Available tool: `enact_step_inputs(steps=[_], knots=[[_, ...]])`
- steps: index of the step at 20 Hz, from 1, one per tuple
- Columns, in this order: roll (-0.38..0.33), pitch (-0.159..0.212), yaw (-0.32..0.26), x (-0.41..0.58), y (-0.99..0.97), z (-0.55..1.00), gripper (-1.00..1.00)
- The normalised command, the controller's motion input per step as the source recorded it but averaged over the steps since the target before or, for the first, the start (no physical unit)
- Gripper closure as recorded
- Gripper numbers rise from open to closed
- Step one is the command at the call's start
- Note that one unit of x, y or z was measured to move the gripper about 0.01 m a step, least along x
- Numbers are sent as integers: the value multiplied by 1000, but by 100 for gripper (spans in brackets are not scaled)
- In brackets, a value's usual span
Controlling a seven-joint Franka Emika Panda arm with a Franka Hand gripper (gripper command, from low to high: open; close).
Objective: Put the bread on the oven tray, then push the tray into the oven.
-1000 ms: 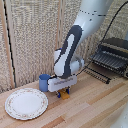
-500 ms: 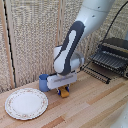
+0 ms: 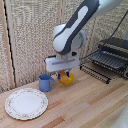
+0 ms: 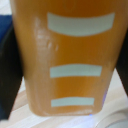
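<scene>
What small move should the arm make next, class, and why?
Probably lift straight up. The wrist view is filled by the orange bread, so the clamp seems closed on it, well above the table; the oven pan lies toward the exterior view's right.

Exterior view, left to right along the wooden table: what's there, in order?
Round patterned white plate → blue cup → round yellow bowl, below the white clamp housing → dark wire-grid oven pan → dark toaster oven at the exterior view's right edge. The bread is held in the clamp there.
</scene>
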Motion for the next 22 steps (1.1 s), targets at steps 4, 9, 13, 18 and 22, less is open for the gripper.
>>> enact_step_inputs(steps=[4, 9, 13, 18, 22], knots=[[-68, 14, -308, 301, 0, 586, 100], [-54, 0, -292, 358, -10, 424, 100], [-65, 0, -313, 336, -34, 393, 100], [-20, 5, -306, 259, -194, 395, 100], [0, 69, -268, 44, -444, 457, 100]])
